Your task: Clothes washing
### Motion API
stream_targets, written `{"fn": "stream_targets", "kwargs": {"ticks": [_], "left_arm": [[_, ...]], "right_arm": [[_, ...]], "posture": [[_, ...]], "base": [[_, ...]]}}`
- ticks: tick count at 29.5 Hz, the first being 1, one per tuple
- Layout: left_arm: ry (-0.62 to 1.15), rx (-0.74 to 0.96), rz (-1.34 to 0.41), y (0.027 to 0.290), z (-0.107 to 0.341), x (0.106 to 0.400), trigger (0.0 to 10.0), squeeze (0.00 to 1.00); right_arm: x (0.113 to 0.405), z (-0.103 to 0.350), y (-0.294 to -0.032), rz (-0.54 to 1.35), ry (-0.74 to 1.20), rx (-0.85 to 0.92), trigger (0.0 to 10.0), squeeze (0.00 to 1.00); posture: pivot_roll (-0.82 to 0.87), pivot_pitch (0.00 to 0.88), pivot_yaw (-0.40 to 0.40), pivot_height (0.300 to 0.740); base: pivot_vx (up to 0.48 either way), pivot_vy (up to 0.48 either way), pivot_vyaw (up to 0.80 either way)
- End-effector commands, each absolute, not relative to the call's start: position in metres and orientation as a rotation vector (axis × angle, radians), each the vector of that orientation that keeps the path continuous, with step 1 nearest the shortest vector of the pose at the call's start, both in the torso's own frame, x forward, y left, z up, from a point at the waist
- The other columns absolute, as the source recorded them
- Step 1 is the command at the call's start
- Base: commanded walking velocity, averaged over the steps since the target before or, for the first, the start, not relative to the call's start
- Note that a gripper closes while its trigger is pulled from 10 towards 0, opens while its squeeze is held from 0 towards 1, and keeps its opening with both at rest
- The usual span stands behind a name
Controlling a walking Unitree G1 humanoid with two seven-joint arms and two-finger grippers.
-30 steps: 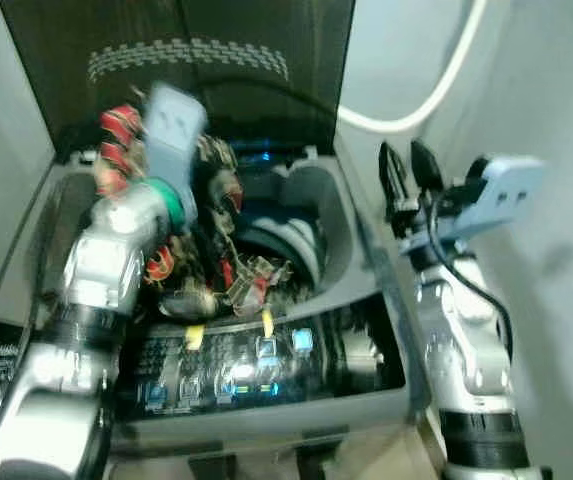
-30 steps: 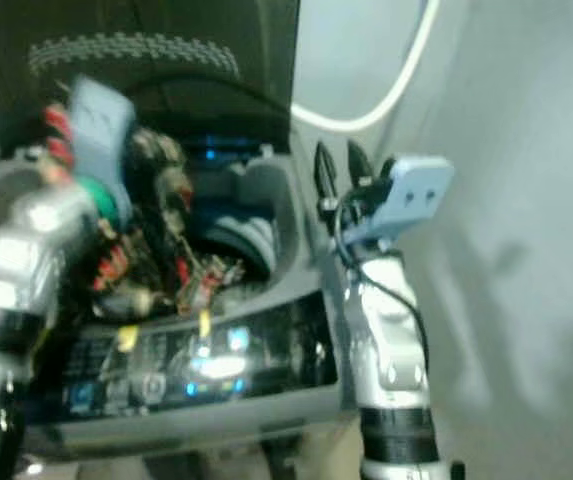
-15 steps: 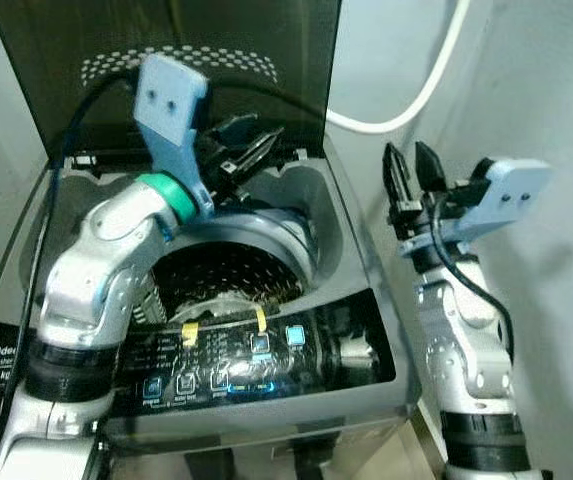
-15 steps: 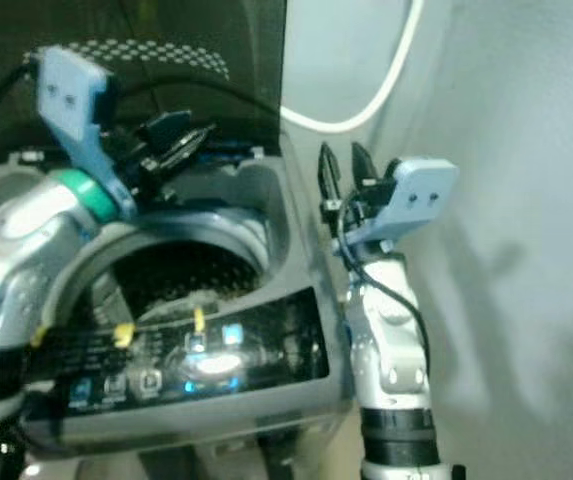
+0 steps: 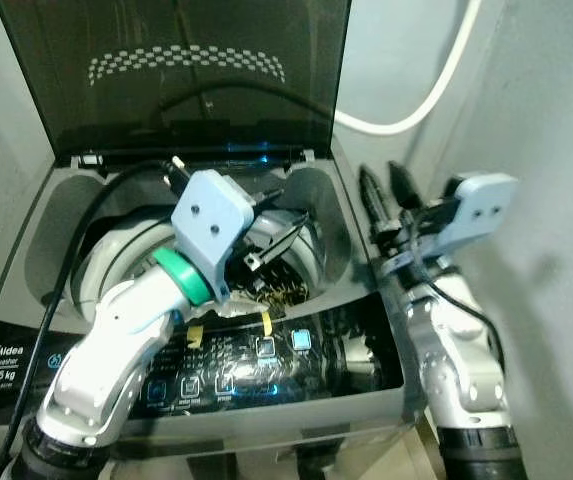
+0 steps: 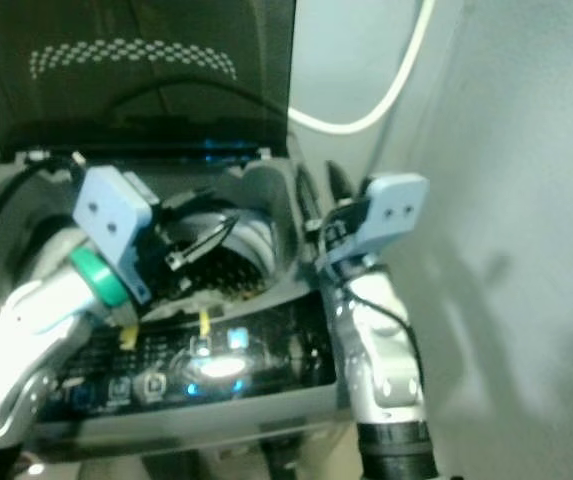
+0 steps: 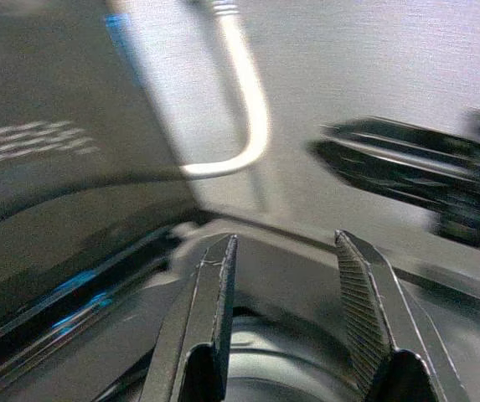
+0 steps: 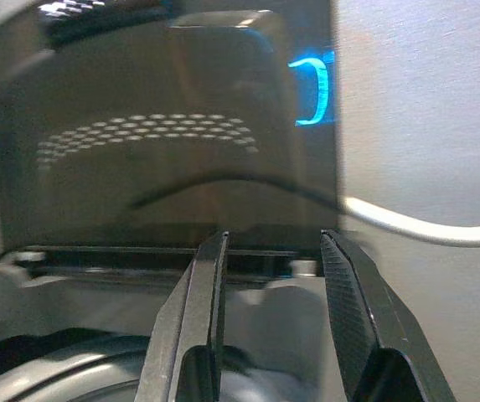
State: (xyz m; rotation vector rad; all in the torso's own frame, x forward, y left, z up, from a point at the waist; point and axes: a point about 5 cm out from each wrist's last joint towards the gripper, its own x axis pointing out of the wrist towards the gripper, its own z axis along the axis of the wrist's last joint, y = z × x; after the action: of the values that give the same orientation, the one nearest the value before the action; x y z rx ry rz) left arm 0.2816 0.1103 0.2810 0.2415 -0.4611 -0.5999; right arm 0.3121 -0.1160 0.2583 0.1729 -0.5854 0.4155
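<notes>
A top-loading washing machine (image 5: 41, 240) stands with its dark lid (image 5: 186, 80) raised. Deep in the drum lies a dark patterned garment (image 5: 281, 290) with red and yellow flecks. My left gripper (image 5: 288, 212) hangs open over the drum's right side, above the garment, with nothing between its fingers (image 7: 210, 310). At the machine's right rim my right gripper (image 5: 379, 175) is raised, open and empty, pointing toward the lid. In the left wrist view the right gripper's fingers (image 7: 407, 172) show ahead, past the tub's rim.
The lit control panel (image 5: 256, 355) runs along the machine's front edge. A white hose (image 5: 416, 115) loops down the wall behind. Grey walls close in on the right (image 5: 546, 250) and on the left.
A second ago my left gripper held the patterned garment above the tub; now the garment lies in the drum and the gripper is open. The right gripper dipped slightly.
</notes>
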Motion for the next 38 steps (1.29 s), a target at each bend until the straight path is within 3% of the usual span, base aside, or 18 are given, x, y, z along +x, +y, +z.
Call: {"fn": "stream_targets", "kwargs": {"ticks": [1,10,20,25,38], "left_arm": [[-0.469,0.231,-0.472,0.125,0.284,0.285,10.0,0.00],[-0.517,0.182,-0.363,0.137,0.292,0.294,10.0,0.00],[-0.514,-0.024,-0.218,0.148,0.304,0.314,10.0,0.00],[-0.518,-0.046,-0.209,0.148,0.306,0.317,10.0,0.00],[-0.514,-0.047,-0.197,0.147,0.304,0.319,10.0,0.00]], "right_arm": [[0.306,0.261,-0.113,0.501,-0.578,0.172,10.0,0.00],[0.297,0.264,-0.116,0.643,-0.538,0.143,10.0,0.00],[0.312,0.268,-0.129,0.384,-0.585,0.208,10.0,0.00],[0.313,0.270,-0.129,0.374,-0.585,0.205,10.0,0.00],[0.314,0.268,-0.126,0.375,-0.581,0.186,10.0,0.00]], "posture": [[0.02,0.090,0.029,0.740],[0.01,0.081,0.022,0.740],[-0.01,0.067,0.027,0.740],[-0.01,0.064,0.026,0.740],[0.00,0.060,0.024,0.740]], "base": [[0.000,0.000,0.00],[0.000,0.000,0.00],[0.000,0.000,0.00],[0.000,0.000,0.00],[-0.357,0.000,0.00]]}}
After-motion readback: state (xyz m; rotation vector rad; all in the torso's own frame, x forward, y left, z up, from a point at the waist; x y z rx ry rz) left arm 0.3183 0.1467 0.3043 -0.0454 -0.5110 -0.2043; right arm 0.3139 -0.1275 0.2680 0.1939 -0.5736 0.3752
